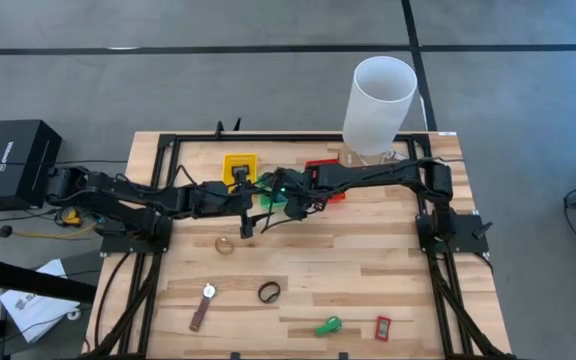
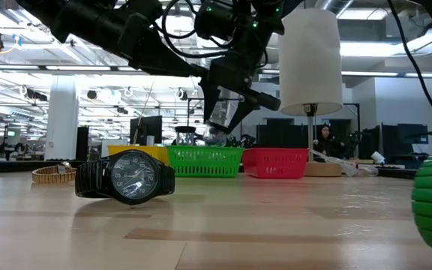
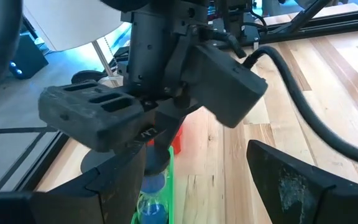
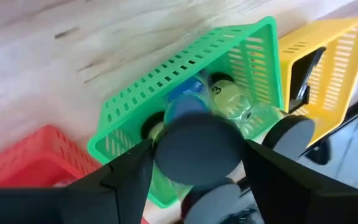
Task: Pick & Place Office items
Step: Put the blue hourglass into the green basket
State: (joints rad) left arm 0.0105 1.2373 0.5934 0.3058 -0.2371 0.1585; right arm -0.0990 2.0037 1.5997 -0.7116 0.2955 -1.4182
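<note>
Right gripper (image 4: 197, 155): over green tray (image 4: 129, 118), fingers clamped on dark disc (image 4: 197, 149), seemingly. Left gripper (image 3: 191, 180): adjacent, fingers wide, empty. Advice: centre disc above tray, then release.

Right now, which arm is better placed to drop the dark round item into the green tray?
Right: the right gripper holds the dark round item over the green tray; the left gripper is empty.
</note>
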